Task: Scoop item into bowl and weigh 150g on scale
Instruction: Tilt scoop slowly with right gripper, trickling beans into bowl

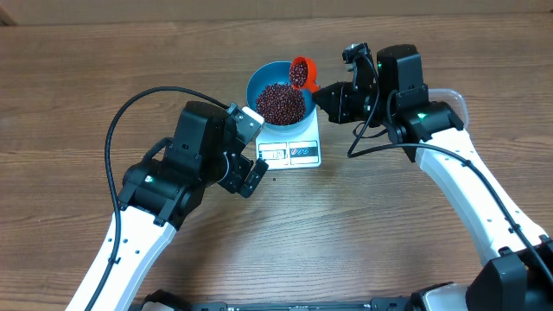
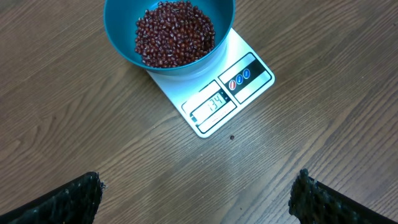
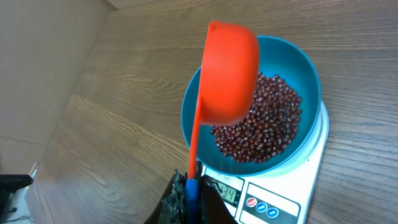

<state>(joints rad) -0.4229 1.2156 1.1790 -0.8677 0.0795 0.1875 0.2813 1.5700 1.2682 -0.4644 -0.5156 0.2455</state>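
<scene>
R tool [image 3: 186,196] clamped on orange scoop [image 3: 230,74] handle, scoop tipped over blue bowl [image 3: 311,68] of beans [image 3: 261,130]. Bowl sits on scale [image 3: 277,205], toward far edge of counter [image 2: 74,124]. L tool [image 2: 196,199] jaws wide apart, empty. Risk: tipping too fast overshoots target wt or spills past rim. Display [image 2: 213,104] digits small, hard to read; scoop's contents hidden in wrist view.

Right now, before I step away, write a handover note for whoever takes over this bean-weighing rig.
Left end effector: open, empty, hovering beside the small flat white kitchen scale.
Right end effector: shut on the handle of the orange plastic scoop, which is tipped over the round bright-blue bowl with some beans inside.
The bowl sits on the scale, holding a heap of small dark red-brown beans.
Done: display appears to read 134.
Left: add a few more beans to reach 150, then stop.
</scene>
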